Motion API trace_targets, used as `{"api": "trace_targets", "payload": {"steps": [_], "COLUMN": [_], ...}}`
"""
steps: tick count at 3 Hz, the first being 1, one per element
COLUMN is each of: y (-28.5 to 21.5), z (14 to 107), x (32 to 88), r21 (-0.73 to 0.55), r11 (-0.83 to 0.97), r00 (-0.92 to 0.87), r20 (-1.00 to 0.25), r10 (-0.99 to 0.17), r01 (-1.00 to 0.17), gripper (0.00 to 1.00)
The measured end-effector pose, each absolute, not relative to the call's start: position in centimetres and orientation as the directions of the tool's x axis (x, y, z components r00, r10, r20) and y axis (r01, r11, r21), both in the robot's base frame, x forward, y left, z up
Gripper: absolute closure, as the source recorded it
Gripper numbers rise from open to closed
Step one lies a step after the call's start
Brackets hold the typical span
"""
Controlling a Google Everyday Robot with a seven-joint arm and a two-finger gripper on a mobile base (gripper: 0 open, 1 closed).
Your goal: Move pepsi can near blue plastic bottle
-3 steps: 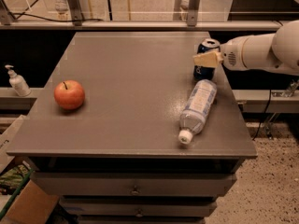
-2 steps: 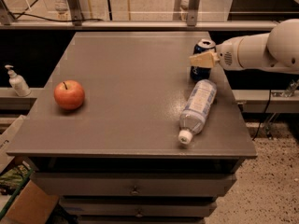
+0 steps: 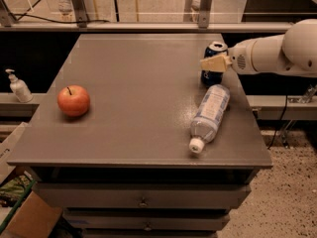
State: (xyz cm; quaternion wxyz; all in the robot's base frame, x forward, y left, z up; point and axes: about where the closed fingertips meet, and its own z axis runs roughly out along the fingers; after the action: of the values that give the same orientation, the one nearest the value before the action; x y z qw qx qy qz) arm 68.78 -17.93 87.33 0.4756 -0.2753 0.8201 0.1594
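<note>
A: Checked counter (image 3: 138,83) first. Noted blue plastic bottle (image 3: 210,110) lying flat near right edge, cap toward front.

B: Logged pepsi can (image 3: 212,77) upright just behind bottle's base, unmoved over the last second.

A: Found gripper (image 3: 215,63) across can's front, barely shifted from a second earlier. Could not tell jaws' state: pinching or spread.

B: Judged placement essentially met, with only retreat left, plus release if jaws still pinching.

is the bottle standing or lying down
Lying on its side: the blue plastic bottle rests lengthwise on the table, white cap toward the front edge. The pincer is at the pepsi can behind it.
</note>
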Motion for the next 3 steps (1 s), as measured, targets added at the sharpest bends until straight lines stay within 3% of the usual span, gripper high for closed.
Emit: {"api": "trace_targets", "payload": {"steps": [1,2,3], "y": [-17.9,-18.0,-18.2], "z": [87.4,86.7,86.3], "x": [68.8,68.6,68.4], "r21": [0.000,0.007,0.010], "r11": [0.798,0.803,0.809], "r00": [-0.396,-0.415,-0.426], "r20": [-0.868,-0.859,-0.854], "r10": [-0.300,-0.299,-0.298], "r01": [-0.603,-0.595,-0.587], "gripper": [0.12,0.00,0.00]}}
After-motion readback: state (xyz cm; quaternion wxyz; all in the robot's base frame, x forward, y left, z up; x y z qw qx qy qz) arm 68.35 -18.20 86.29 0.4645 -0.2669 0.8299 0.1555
